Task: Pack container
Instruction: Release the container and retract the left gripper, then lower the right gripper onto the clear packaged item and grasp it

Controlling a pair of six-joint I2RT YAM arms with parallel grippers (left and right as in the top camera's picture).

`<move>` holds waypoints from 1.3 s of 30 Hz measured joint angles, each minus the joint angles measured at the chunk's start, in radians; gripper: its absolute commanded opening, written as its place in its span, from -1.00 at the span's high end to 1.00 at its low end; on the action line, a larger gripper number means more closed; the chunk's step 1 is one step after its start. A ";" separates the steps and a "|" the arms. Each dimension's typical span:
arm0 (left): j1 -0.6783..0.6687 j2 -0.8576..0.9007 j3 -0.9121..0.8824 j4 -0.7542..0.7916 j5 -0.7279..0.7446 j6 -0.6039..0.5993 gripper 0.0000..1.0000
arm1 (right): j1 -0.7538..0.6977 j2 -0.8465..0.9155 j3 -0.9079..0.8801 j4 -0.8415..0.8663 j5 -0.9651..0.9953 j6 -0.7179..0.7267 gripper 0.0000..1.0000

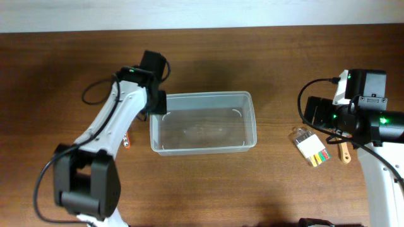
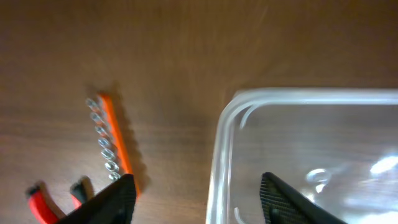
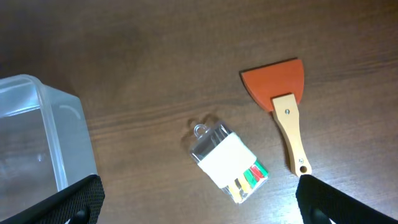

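The container (image 1: 203,122) is a clear plastic tub at the table's middle, and nothing shows inside it. My left gripper (image 1: 158,104) is open at its left end. In the left wrist view the jaws (image 2: 199,202) straddle the container's rim (image 2: 224,143), one finger outside and one over the inside. My right gripper (image 1: 310,116) hangs open and empty over the right side of the table. In the right wrist view its jaws (image 3: 199,208) are spread wide above a clear packet (image 3: 229,160) with a white label and coloured pieces. The container's right end (image 3: 37,124) shows there too.
An orange-bladed scraper (image 3: 283,102) with a wooden handle lies right of the packet (image 1: 310,148). An orange strip of silver sockets (image 2: 111,146) and red-handled pliers (image 2: 43,199) lie left of the container. The orange strip also shows in the overhead view (image 1: 127,140).
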 measured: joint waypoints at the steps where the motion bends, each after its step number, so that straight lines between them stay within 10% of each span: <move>1: 0.000 -0.023 0.014 0.000 -0.001 0.011 -0.40 | 0.000 0.000 0.000 -0.013 -0.001 -0.003 -0.97; 20: 0.398 -0.365 0.040 -0.184 0.046 -0.029 -0.43 | -0.050 -0.115 0.040 -0.322 0.111 -0.023 -0.97; 39: 0.412 -0.365 0.040 -0.138 0.072 -0.066 -0.43 | -0.264 -0.207 0.220 -0.586 -0.043 -0.063 -0.97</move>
